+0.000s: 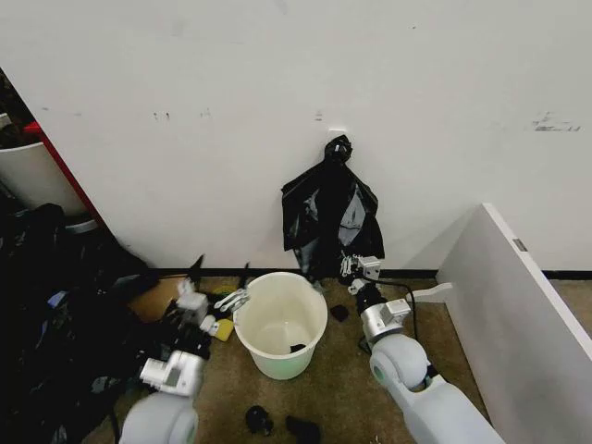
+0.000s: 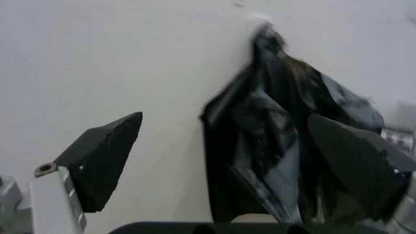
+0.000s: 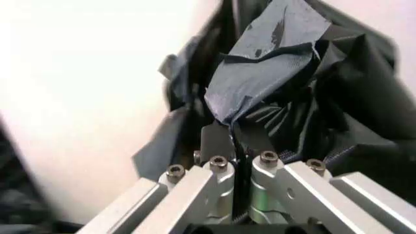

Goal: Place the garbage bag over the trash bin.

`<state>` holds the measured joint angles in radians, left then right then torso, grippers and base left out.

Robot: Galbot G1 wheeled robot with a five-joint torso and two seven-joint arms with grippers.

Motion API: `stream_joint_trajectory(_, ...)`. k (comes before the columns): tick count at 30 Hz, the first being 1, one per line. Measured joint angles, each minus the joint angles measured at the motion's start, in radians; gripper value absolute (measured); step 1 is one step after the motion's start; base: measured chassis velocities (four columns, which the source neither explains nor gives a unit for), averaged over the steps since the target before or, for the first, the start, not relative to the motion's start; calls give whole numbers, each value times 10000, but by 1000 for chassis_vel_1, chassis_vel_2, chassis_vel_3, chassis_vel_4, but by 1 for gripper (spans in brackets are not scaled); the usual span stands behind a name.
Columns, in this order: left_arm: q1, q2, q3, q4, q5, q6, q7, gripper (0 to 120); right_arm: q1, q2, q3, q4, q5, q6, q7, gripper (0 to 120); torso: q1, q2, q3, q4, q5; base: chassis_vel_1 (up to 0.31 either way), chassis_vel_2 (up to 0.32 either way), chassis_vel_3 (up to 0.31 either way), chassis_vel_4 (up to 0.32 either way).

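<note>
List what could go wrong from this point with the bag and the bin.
The right gripper is shut on only a thin fold of the garbage bag, which may slip free or tear. The bag hangs bunched from a knot on the wall and may resist. The open left gripper sits at the trash bin rim and might tip it.

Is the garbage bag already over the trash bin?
No. In the head view the garbage bag hangs against the wall behind the trash bin, whose mouth is open and uncovered.

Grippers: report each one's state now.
Left gripper: open, holding nothing, beside the trash bin.
Right gripper: shut on the garbage bag hanging at the wall.
</note>
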<state>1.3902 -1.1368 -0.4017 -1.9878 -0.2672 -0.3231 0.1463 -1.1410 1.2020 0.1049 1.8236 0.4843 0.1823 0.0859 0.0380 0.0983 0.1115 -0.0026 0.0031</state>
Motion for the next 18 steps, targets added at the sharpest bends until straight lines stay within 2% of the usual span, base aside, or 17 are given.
stream_joint_trajectory(3, -1154, 967, 525, 1086, -5, -311, 860, 100, -81, 26, 2, 2, 396, 266, -627, 0, 1, 0, 0, 6, 3, 0, 0, 0, 0)
stream_joint_trajectory(6, -2375, 1427, 1308, 2098, 397, -451, 1326, 100, -192, 83, 41, 24, 451, 384, -955, 0, 1, -1, 1, 5, 3, 0, 0, 0, 0)
stream_joint_trajectory(7, -2375, 1427, 1308, 2098, 397, -451, 1326, 100, -192, 83, 41, 24, 451, 384, -955, 0, 1, -1, 1, 5, 3, 0, 0, 0, 0)
stream_joint_trajectory(10, -3571, 1464, 2049, 2954, 1052, -706, 1501, 100, -296, 132, 59, 83, 402, 408, -1112, 0, 1, -1, 1, 1, 3, 0, 0, 0, 0)
stream_joint_trajectory(13, -4675, 1113, 2835, 3920, 2265, -1045, 1529, 100, -401, 221, 78, 138, 272, 406, -1168, 0, 1, -1, 1, 2, 3, 0, 0, 0, 0)
stream_joint_trajectory(14, -4675, 1113, 2835, 3920, 2265, -1045, 1529, 100, -401, 221, 78, 138, 272, 406, -1168, 0, 1, -1, 1, 2, 3, 0, 0, 0, 0)
stream_joint_trajectory(18, -5425, 510, 3425, 4813, 3424, -1164, 1374, 98, -495, 283, 127, 218, 184, 395, -1172, 0, 1, -1, 1, 2, 4, 0, 0, 0, 0)
